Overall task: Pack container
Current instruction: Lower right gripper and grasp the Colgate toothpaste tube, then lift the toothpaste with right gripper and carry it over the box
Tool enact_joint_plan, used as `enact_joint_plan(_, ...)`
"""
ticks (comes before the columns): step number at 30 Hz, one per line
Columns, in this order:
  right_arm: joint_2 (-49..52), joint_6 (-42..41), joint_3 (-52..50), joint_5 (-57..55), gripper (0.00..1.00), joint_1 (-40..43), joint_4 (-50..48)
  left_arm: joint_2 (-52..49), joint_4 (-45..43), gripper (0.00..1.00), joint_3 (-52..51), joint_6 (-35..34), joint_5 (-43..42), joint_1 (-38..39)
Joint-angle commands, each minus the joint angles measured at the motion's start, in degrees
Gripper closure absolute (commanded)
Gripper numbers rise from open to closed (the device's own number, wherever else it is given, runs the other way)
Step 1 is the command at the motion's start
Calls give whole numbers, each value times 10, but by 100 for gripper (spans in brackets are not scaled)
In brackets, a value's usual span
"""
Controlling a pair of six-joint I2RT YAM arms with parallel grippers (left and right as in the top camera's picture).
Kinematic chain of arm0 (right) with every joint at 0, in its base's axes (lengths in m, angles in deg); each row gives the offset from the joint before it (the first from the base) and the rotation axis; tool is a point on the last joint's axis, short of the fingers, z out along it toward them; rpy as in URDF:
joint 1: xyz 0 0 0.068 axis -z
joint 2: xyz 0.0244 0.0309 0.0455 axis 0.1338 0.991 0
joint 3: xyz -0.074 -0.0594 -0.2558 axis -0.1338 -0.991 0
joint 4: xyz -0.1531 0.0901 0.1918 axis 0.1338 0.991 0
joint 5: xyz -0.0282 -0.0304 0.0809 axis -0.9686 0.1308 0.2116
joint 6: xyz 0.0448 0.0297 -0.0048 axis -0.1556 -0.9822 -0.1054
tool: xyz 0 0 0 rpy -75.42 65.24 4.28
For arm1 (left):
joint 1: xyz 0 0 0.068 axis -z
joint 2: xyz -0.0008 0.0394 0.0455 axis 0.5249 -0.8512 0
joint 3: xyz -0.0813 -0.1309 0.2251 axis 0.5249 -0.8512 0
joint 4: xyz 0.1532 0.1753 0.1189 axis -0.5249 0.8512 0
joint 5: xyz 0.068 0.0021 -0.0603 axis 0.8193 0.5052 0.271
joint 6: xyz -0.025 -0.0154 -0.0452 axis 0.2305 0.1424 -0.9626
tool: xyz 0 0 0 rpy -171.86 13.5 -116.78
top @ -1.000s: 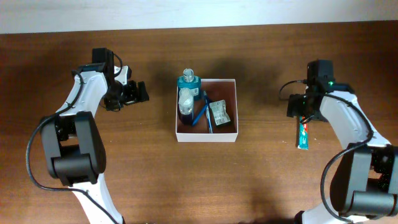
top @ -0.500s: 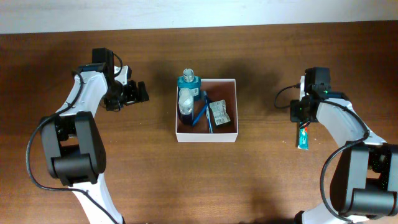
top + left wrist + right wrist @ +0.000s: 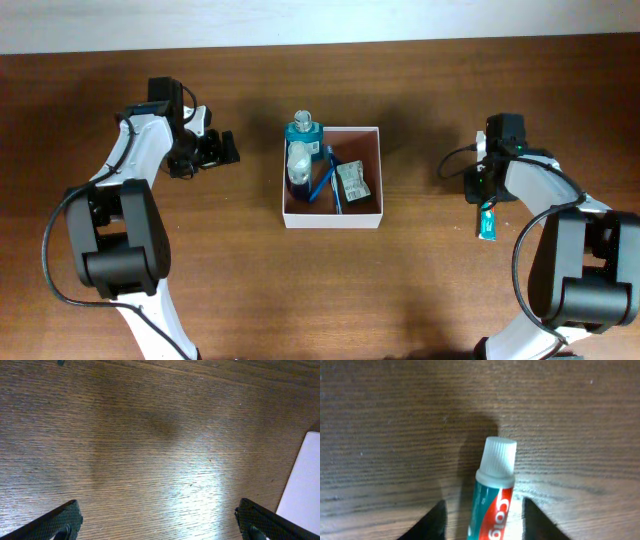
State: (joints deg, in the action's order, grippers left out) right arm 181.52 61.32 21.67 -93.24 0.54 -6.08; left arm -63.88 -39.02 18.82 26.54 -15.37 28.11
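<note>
The container [image 3: 332, 222], a shallow white-walled box with a reddish-brown inside, sits at the table's centre. It holds a teal bottle [image 3: 303, 130], a white bottle [image 3: 298, 160], a blue toothbrush [image 3: 322, 182] and a small packet [image 3: 351, 180]. A green-and-red toothpaste tube [image 3: 487, 220] [image 3: 492, 495] lies on the wood at the right, its white cap pointing away from me. My right gripper [image 3: 487, 200] [image 3: 485, 515] straddles the tube, with a narrow gap showing at each finger. My left gripper [image 3: 228, 150] [image 3: 160, 520] stands wide open over bare wood, left of the container.
A white edge [image 3: 302, 485], likely the container's wall, shows at the right of the left wrist view. Brown wooden tabletop [image 3: 200, 280] surrounds everything, and a pale strip [image 3: 320, 20] runs along the far edge.
My right gripper has come down toward the toothpaste tube and its jaws have narrowed around it. The left arm has not moved.
</note>
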Motion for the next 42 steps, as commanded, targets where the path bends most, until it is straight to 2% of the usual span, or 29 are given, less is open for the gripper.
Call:
enact_joint_plan(1,5,-17,-5,4,69,5,2,2,-1,1,-2,7,2,-1)
enact_joint_plan(14,5,-21,-5,4,82,5,18,2,-1,1,-2,7,2,-1)
enact_joint_plan(19,5,-37,-5,4,83,5,20,2,-1,1,-2,7,2,-1)
enact_joint_plan(27,3,-43,3,39,94,4,38,2,-1,1,-2,7,2,-1)
enact_joint_plan(30,-2,-76,24,47,96,4,67,2,-1,1,-2,7,2,-1)
enact_joint_plan(34,-7,-87,74,110,96,4,114,2,-1,0,-2,7,2,-1)
enact_joint_plan(42,-14,-131,226,213,96,-39,240,2,-1,1,-2,7,2,-1)
